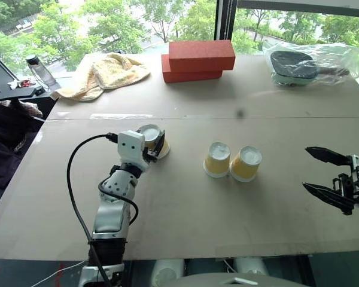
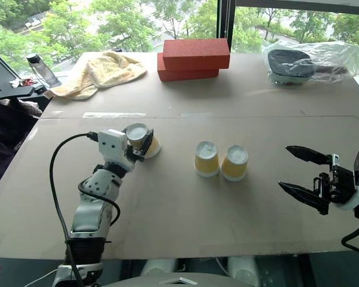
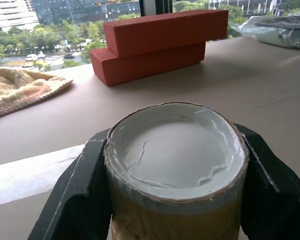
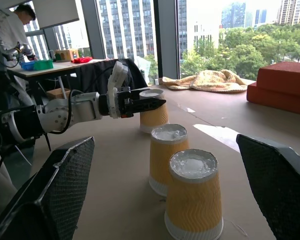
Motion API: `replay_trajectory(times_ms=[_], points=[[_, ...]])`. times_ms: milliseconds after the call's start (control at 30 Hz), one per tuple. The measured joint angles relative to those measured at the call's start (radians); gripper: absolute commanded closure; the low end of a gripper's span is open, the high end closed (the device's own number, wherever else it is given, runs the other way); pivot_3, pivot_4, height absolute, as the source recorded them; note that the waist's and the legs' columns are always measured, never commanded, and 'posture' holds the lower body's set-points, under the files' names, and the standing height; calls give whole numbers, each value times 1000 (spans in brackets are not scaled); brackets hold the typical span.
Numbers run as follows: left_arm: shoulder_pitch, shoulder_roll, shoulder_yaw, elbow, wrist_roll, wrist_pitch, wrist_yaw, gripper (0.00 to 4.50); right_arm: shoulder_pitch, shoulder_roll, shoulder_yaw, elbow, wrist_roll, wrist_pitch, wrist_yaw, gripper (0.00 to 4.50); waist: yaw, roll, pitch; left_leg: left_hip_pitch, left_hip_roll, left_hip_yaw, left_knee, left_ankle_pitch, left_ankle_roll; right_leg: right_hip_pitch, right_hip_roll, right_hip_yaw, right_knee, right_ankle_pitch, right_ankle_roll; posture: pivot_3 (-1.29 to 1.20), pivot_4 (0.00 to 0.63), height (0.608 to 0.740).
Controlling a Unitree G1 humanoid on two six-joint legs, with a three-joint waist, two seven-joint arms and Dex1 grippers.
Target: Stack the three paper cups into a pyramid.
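A: Left wrist view puts the left claw (image 3: pixel 175 200) shut around the third small tapered paper cup with yellow-orange sides and a white base (image 3: pixel 176 165), one black finger (image 3: pixel 72 195) pressed on each side just under the upturned base. That cup stands upside down on the pale brown table (image 1: pixel 185 203).

B: And the other two yellow-orange paper cups?

A: The middle cup (image 1: pixel 217 159) and its partner (image 1: pixel 246 163) stand upside down and touching each other, to the right of the held cup and nearer than the stacked red bricks (image 1: pixel 198 60). The held cup sits well apart from that pair.

B: So the step, as I judge it, is to lift it and carry it over.

A: Yes. Lift it straight and high enough to pass over the two white bases, keep it level, then centre it over the seam where the pair touches, so its rim rests on both bases.

B: Risks?

A: The base already looks slightly squeezed out of round, so squeezing harder could crumple it. Any sideways brush may push the pair apart.

B: The right claw (image 1: pixel 327 179)?

A: Spread wide and empty, to the right of the pair.
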Motion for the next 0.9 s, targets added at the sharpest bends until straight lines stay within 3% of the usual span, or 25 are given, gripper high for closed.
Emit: replay_trajectory(times_ms=[333,467,900], points=[[-372,15,-182,8,-234,178,-407,1888,25,0,-30,-1,2,3,1,0,-2,0,0,-4,-1,-2,5,0,0,0,3,-3,0,0,1,0,150,730],[-518,-36,-275,36,-297,239,-565,1888,35,0,-30,-2,0,1,0,0,-7,0,0,-3,-1,-1,6,-1,1,0,5,-1,0,0,1,0,150,730],[-529,1,-348,76,-262,293,-695,1888,78,1,-66,-21,0,-12,-2,0,-4,2,1,-3,0,-2,7,-1,1,0,6,0,0,0,1,0,150,730]])
